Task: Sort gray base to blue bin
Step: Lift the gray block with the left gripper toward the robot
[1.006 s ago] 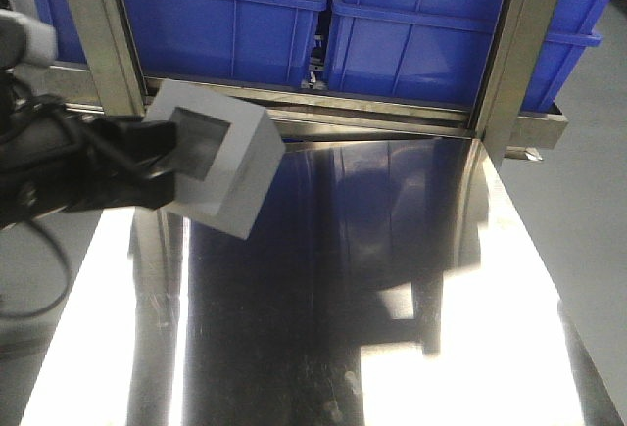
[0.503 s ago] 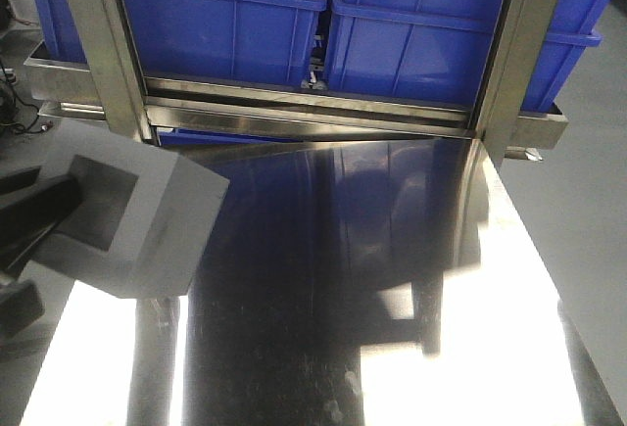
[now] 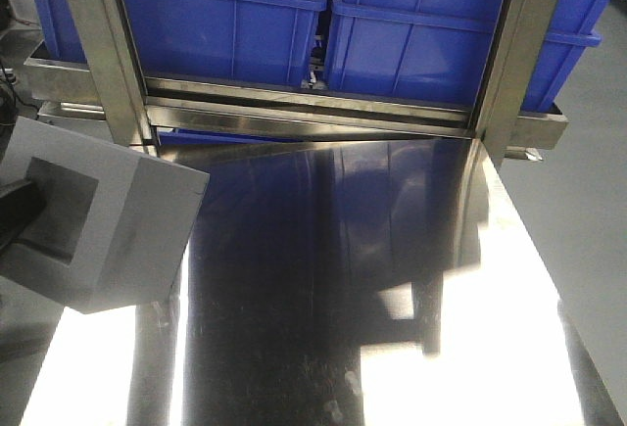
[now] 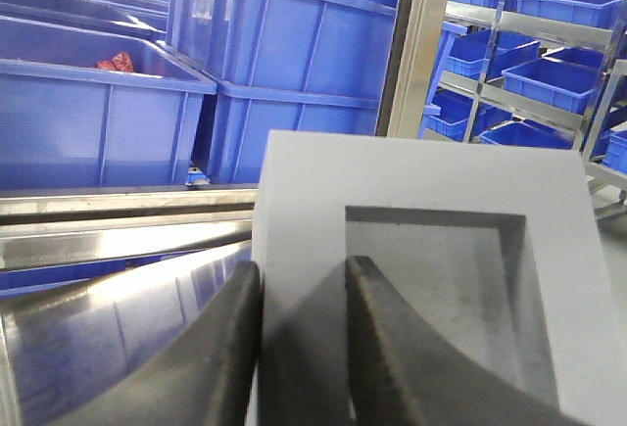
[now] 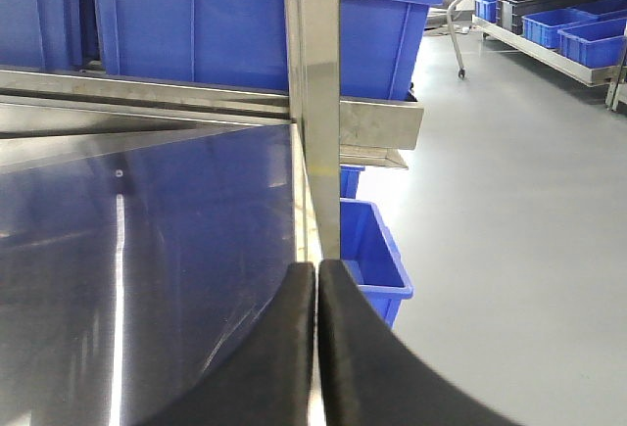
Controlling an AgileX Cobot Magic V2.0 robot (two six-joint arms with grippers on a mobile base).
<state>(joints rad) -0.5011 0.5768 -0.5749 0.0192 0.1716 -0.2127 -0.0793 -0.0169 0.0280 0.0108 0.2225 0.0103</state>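
The gray base (image 3: pixel 93 215) is held up at the left edge of the front view, tilted, over the left side of the shiny steel table (image 3: pixel 343 279), with its square recess turned toward the arm. In the wrist view the left gripper (image 4: pixel 302 279) is seen clamped on one wall of the gray base (image 4: pixel 421 181): one dark finger (image 4: pixel 377 348) is sunk in the recess and the other is pressed on the outside. The right gripper (image 5: pixel 315 269) is seen with its jaws pressed together, nothing between them, low by the table's right edge. Two blue crates, one with red stuff (image 3: pixel 225 24) and one beside it (image 3: pixel 421 44), are parked on the rack behind the table, well apart from the base; their floors can't be made out.
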